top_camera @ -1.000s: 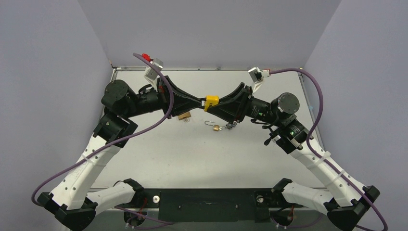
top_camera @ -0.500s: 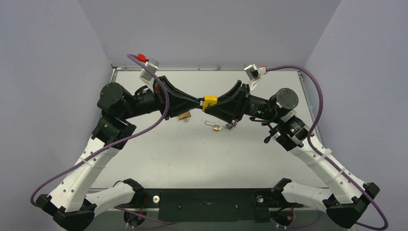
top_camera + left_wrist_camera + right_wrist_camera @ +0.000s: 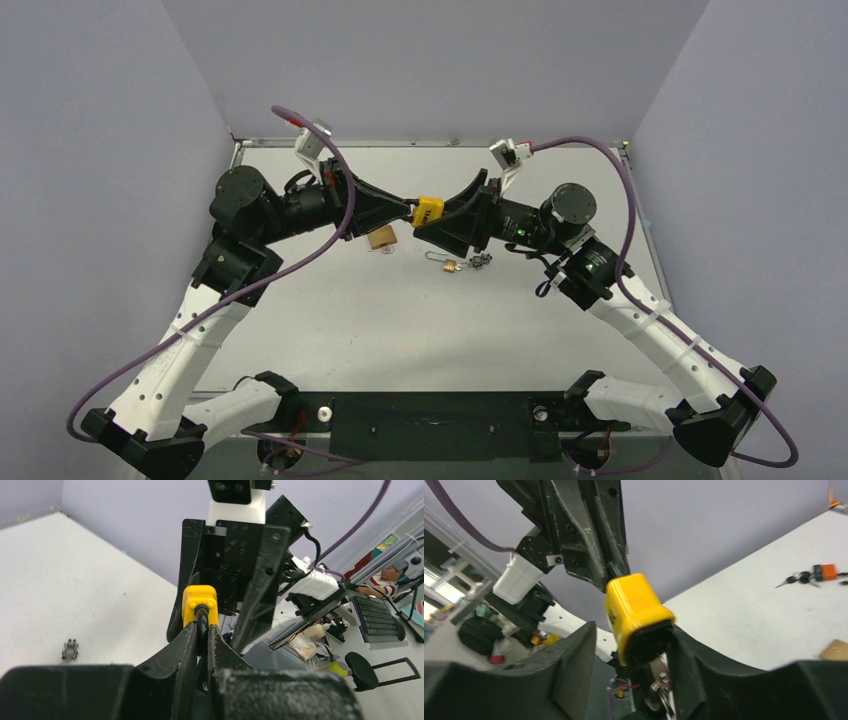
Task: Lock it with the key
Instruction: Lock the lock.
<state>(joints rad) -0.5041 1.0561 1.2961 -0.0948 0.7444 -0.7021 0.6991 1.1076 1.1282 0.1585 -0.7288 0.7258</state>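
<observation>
A yellow padlock [image 3: 429, 211] hangs in the air above the middle of the table. My left gripper [image 3: 412, 205] is shut on its black shackle [image 3: 202, 625], and the yellow body [image 3: 199, 604] sticks out just past the fingertips. My right gripper [image 3: 633, 627] surrounds the lock's body [image 3: 636, 605] from the other side, jaws open. Its left finger stands clear of the lock and its right finger lies close against it. A silver key [image 3: 659, 677] with a ring hangs from the lock's underside, between the right fingers.
On the table below lie a brass padlock [image 3: 380, 238], a small brass padlock [image 3: 449, 264] with an open shackle, and a small bunch of keys [image 3: 481, 262]. An orange-tagged key bunch [image 3: 813, 573] lies farther off. Grey walls ring the table.
My right gripper's jaws have spread apart around the yellow padlock and key. The right arm has shifted left, and the lock has moved a little left with both grippers.
</observation>
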